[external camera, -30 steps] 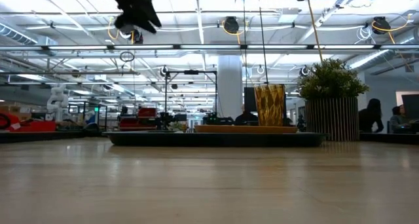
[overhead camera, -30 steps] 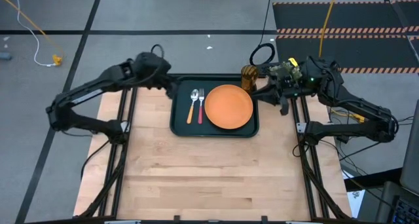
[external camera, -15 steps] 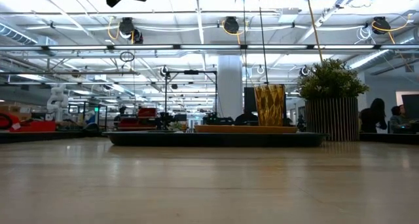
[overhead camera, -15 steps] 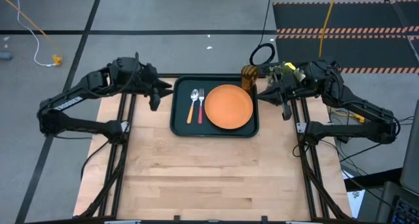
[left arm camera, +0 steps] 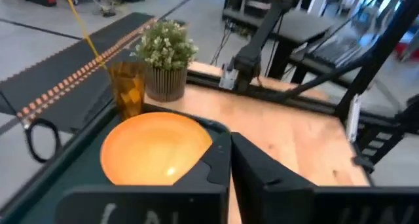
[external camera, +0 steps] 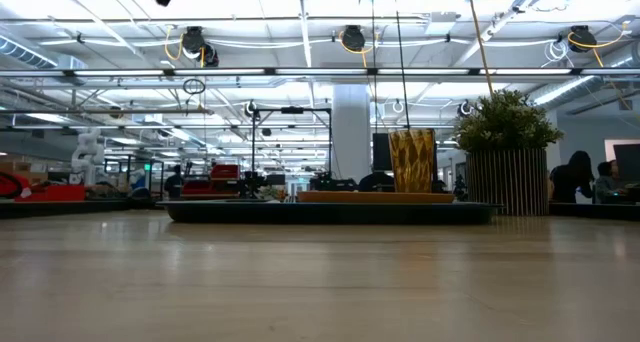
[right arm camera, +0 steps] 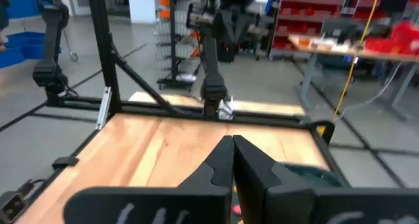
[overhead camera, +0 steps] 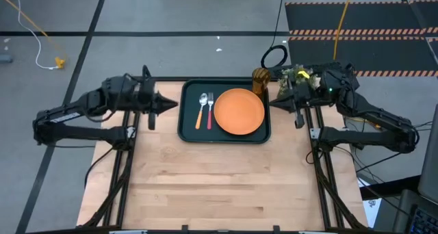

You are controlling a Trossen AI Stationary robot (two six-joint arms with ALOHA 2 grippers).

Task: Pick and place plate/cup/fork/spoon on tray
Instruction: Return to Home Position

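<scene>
The dark green tray (overhead camera: 188, 128) lies at the table's far middle. On it lie the orange plate (overhead camera: 239, 111), the spoon (overhead camera: 202, 109) with its orange handle, and the red-handled fork (overhead camera: 210, 109) beside it. The amber cup (overhead camera: 260, 80) stands upright at the tray's far right corner and also shows in the left wrist view (left arm camera: 127, 86). My left gripper (overhead camera: 174, 104) is shut and empty, in the air just left of the tray. My right gripper (overhead camera: 271, 104) is shut and empty, in the air just right of the tray.
A potted green plant (overhead camera: 298, 73) stands just right of the cup, close to my right gripper; it also shows in the low view (external camera: 508, 152). Bare wooden table (overhead camera: 226, 179) stretches from the tray to the near edge.
My left gripper has drawn back from over the tray's far left corner toward the table's left edge, a little nearer, and has risen out of the low view. It has closed. The things on the tray have not moved.
</scene>
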